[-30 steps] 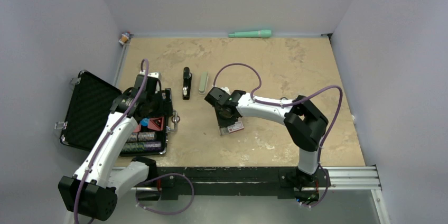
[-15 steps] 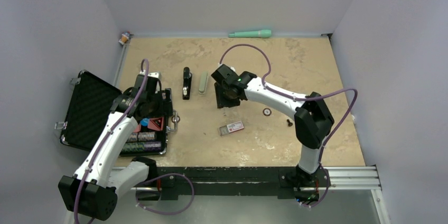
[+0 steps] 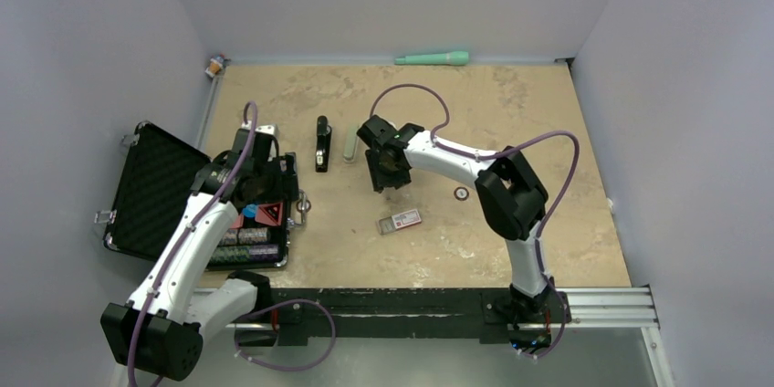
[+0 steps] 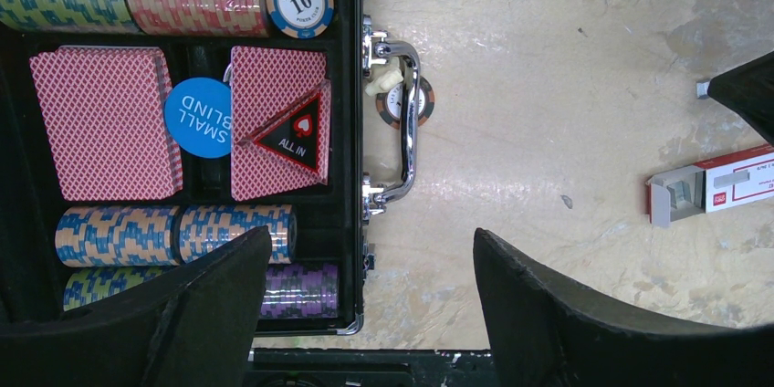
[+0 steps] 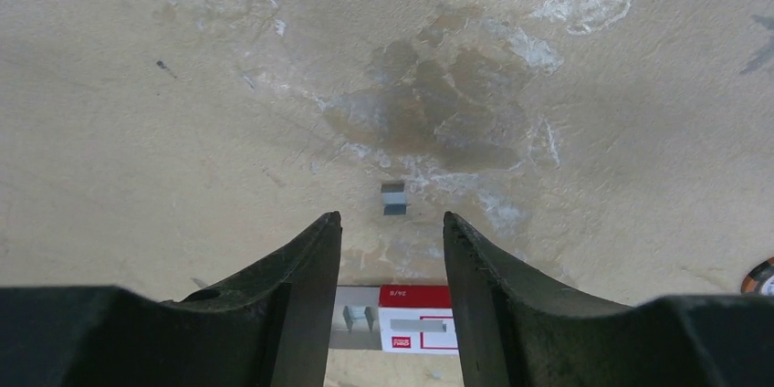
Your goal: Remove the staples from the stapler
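On bench, centre-left of overhead view: stapler (image 3: 322, 142) lies flat, long axis running up-frame, w/ pale green oblong piece (image 3: 350, 143) just beside it on the right. Right pincer (image 3: 384, 172) sits right of both, apart from them; jaws apart, nothing between.

Right wrist view, mid-frame: staples (image 5: 393, 198), a tiny grey strip, lie loose on bare bench just ahead of the fingertips (image 5: 310, 259), not touching. Clear box w/ red-white label (image 5: 402, 319) shows at bottom of frame, between the fingers.

Left pincer (image 4: 370, 241) hovers lower left in overhead view, over edge of open poker case (image 4: 351, 131); jaws wide, empty.

Handling, as judged:
- Strip: v. light and thin, stiff but prob. brittle, likely to break up if squeezed hard. Lies flush to bench, so hard to get under. Take across its short width, tips down on bench, gentle closure.
- Stapler: rigid, light, smooth casing, prob. slides if nudged. Hold across narrow body at mid-length.
- Whether more staples remain inside stapler: cannot tell.
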